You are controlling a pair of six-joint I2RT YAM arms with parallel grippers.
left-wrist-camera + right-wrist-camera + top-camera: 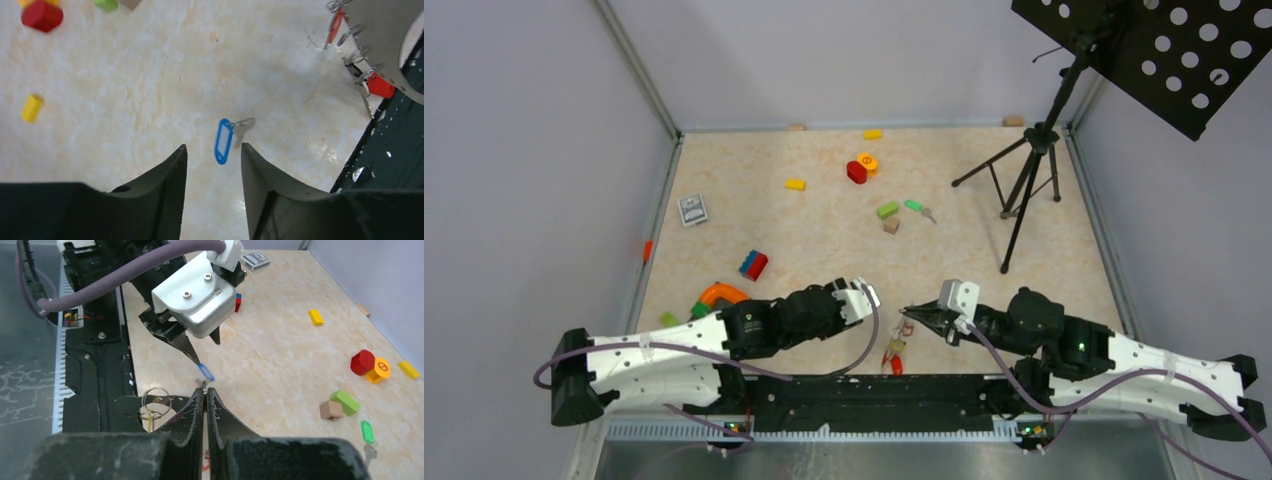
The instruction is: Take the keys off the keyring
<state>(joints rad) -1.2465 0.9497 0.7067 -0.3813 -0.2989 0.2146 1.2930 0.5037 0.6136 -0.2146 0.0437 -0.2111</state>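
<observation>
The blue-headed key (223, 141) is falling to the table, apart from the keyring, just beyond my open, empty left gripper (212, 150), which hovers over it. It shows as a blue sliver (205, 372) in the right wrist view. My right gripper (205, 388) is shut, with a thin metal edge pinched at its tips; this looks like the grey strap keyring (387, 45), held up off the table. Metal rings (156, 396) hang by its strap (100, 404). The red-headed key (380, 86) dangles from it, near the table's front edge (896, 365).
A lone green-headed key (914, 206) lies mid-table by a green block (887, 210) and a wooden cube (891, 226). A tripod (1024, 190) stands at the right. Red and yellow blocks (857, 171), a card deck (692, 209) and an orange curved toy (720, 293) lie around.
</observation>
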